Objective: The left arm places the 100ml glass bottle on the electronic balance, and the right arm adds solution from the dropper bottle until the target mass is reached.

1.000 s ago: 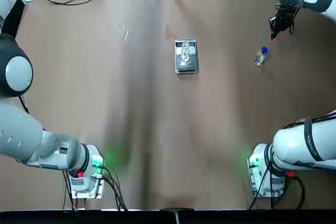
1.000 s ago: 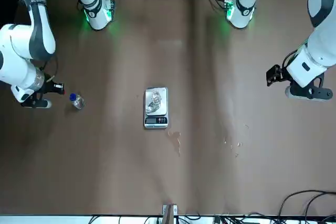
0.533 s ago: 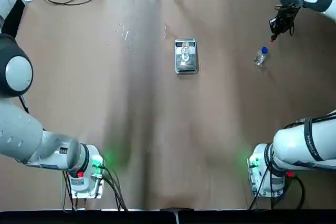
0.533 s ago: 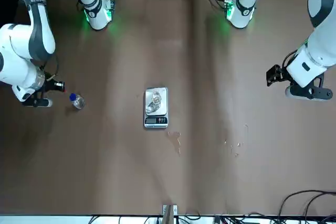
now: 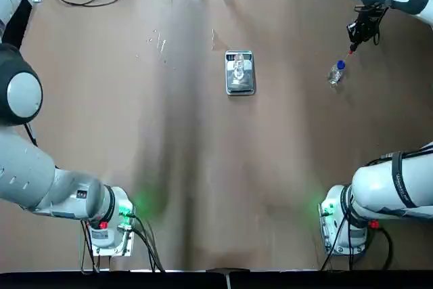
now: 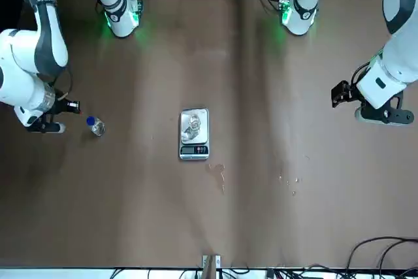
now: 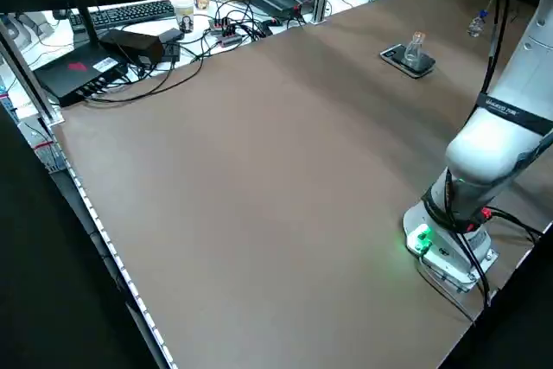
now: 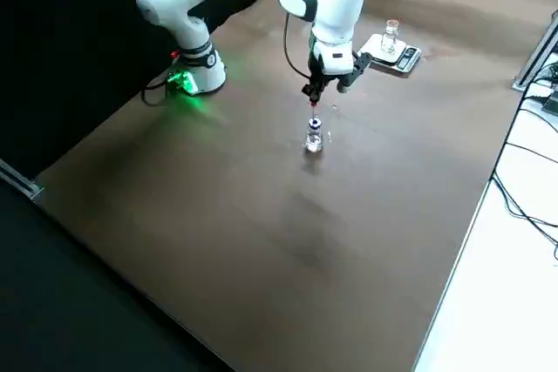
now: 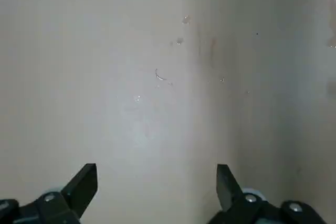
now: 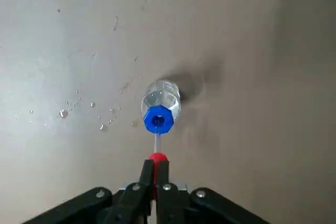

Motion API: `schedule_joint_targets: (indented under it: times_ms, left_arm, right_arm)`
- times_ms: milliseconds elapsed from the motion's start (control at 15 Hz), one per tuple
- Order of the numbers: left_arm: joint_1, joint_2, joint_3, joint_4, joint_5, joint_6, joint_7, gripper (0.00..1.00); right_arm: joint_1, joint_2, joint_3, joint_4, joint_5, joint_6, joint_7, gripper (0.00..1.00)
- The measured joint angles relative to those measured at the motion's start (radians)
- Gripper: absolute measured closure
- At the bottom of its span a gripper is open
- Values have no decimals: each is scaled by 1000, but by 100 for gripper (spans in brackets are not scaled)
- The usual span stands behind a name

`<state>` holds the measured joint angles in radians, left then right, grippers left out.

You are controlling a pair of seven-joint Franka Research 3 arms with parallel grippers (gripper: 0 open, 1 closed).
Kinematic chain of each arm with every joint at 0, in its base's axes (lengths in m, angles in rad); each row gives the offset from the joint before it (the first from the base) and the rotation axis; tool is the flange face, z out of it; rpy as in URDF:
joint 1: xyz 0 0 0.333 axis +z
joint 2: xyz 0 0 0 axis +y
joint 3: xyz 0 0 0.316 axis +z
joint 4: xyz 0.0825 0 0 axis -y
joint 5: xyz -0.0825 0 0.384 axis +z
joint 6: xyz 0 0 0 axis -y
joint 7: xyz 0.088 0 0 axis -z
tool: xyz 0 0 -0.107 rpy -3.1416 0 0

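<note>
The glass bottle (image 5: 239, 68) stands on the scale (image 5: 240, 72) mid-table. The right gripper (image 10: 155, 174) hovers above the dropper bottle (image 10: 160, 106), its fingers pinched on the red dropper top (image 10: 156, 157), whose thin tube hangs over the blue collar. The left gripper (image 9: 156, 182), fingers spread and empty, waits over bare table (image 9: 157, 51) at the left.

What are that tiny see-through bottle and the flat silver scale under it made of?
The tiny colourless bottle looks like clear glass: the pan shows through it and it glints. The small flat scale seems a silver-grey casing, perhaps plastic, with a shiny metal pan that gives reflections.
</note>
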<state>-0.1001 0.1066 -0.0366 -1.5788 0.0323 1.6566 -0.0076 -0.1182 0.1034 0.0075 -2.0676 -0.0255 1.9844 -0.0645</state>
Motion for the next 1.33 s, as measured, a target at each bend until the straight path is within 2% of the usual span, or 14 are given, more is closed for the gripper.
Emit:
schedule_joint_targets:
  times_ms: [533,1333]
  left_arm:
    - [0,0,0,0,0,0,0,0]
    - [0,0,0,0,0,0,0,0]
  right_arm:
    - [0,9,-1,-1,0,58,0,94]
    - [0,12,-1,0,0,54,0,93]
